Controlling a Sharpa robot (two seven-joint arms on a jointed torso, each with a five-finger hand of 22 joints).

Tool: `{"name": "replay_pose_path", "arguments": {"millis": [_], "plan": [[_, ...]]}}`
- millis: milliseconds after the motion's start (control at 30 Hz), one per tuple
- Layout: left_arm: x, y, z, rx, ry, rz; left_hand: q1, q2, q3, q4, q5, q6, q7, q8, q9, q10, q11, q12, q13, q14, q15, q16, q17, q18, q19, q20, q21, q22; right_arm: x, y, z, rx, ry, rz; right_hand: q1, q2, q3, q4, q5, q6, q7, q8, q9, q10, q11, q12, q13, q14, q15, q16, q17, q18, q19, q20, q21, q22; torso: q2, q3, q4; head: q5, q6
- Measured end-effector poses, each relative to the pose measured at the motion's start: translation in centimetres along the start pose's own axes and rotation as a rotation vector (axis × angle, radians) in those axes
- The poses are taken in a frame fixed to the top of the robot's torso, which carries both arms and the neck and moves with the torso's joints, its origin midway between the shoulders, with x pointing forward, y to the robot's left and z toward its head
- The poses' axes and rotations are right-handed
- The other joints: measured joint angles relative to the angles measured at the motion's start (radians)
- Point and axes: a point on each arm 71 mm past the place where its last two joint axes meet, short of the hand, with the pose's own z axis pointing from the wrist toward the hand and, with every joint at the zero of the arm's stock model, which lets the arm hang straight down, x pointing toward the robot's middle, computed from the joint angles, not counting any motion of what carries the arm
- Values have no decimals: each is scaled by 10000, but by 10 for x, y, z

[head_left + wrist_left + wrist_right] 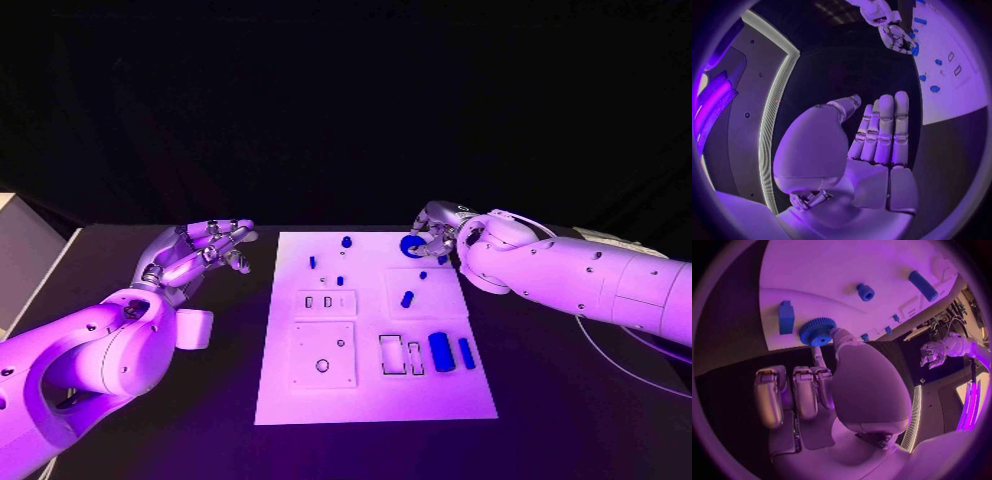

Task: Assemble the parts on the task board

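Gear (817,331), blue and toothed, lies at the far right corner of the board (368,400), and my right hand (437,236) has a fingertip against its rim; I can't tell whether I truly pinch it. To do this well, I judge I should close thumb and finger on opposite teeth, lift it level, and mind the small block (786,317) just beside it. My left hand (202,250) waits off the board's left edge, fingers straight and empty.
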Motion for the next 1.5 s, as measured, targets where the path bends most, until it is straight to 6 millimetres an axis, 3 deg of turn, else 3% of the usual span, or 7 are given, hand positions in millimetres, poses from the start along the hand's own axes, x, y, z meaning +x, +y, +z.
{"name": "replay_pose_path", "arguments": {"millis": [333, 567, 733, 833, 1033, 1300, 1500], "plan": [[0, 0, 0, -2, -7, 9, 0, 0, 0, 0, 0, 0, 0, 0, -1, 0, 0, 0, 0, 0, 0, 41, -19, 1, -71, -3, 49, 22, 1, -1, -1, -19, 42, -25, -53, -52, 115, -1, 1214, -37, 36, -1, -15, 0, 0, 0, 8, 0, 0, 0, -1, 0, 0, 0, 0, 8, -2, -6, 1, -12, -2], [-1, 0, -1, -2, -15, 17, 0, 0, 0, 0, 0, 0, 0, 0, -1, 0, 0, 0, -1, 0, 0, 41, -19, 0, -71, -2, 49, 21, 1, -2, -1, -7, 77, -30, -106, -105, 754, -19, 2442, -37, 36, 79, -20, 1, 0, 0, 7, 0, 0, 0, -1, 0, 0, -1, 39, 8, -5, -11, 6, -24, -4], [-1, 0, -1, -3, -19, 22, 0, 0, 0, 0, 0, 0, 0, 0, -1, 0, 0, 0, -1, 0, 0, 41, -18, 1, -71, -2, 48, 20, 2, -2, -1, -3, 86, -24, -9, -202, 1246, -54, 2859, -31, 29, 123, -58, 1, 0, 0, 7, 0, 0, 0, -1, 0, 0, -1, 42, 7, -8, -15, 8, -15, -5], [-1, 0, -1, -3, -20, 24, 0, 0, 0, 0, 0, 0, 0, 0, 6, 0, 0, 0, -1, 0, 0, 41, -18, 0, -71, -2, 48, 20, 2, -2, -1, -23, 82, -15, 13, -223, 1383, -88, 2876, 6, -7, 162, -61, 1, 0, 0, 7, 0, 0, 0, -1, 0, 0, -1, 79, 7, -9, -15, 8, -6, 3], [-1, -1, -1, -3, -22, 27, 0, 0, 0, 0, 0, 0, 0, 0, 6, 0, 0, 0, -1, 0, 0, 41, -27, 0, -71, -1, 48, 34, 4, 7, -3, -291, 27, 39, -119, -355, 1595, -95, 2322, 139, -61, 271, -37, 1, 0, 0, 5, 0, -1, 0, -2, 0, 0, -1, 78, 6, -9, -16, 1, 7, 25], [-1, -1, -1, -3, -23, 32, 0, 0, 0, 0, 0, 0, 0, 0, 5, 0, 0, 0, -1, 0, 0, 41, -27, 0, -70, -1, 47, 33, 4, 29, -9, -999, -347, 16, -119, -355, 1687, -140, 2249, 208, -98, 340, -6, 0, 0, 0, 4, 0, 0, 41, -2, 0, 0, -2, 78, 5, -12, -19, 1, -14, 42], [-1, -1, -2, -2, -20, 33, 0, 0, 0, 0, 0, 0, 0, 0, 5, 0, 0, 0, -1, 0, 0, 41, -26, 1, -70, -2, 47, 32, 3, 57, -15, -1780, -712, -74, -119, -355, 1742, -141, 2210, 277, -94, 378, -7, 0, 0, 0, 4, 0, 0, 41, -2, 0, 0, -2, 78, 4, -16, -25, 1, -12, 61]]}}
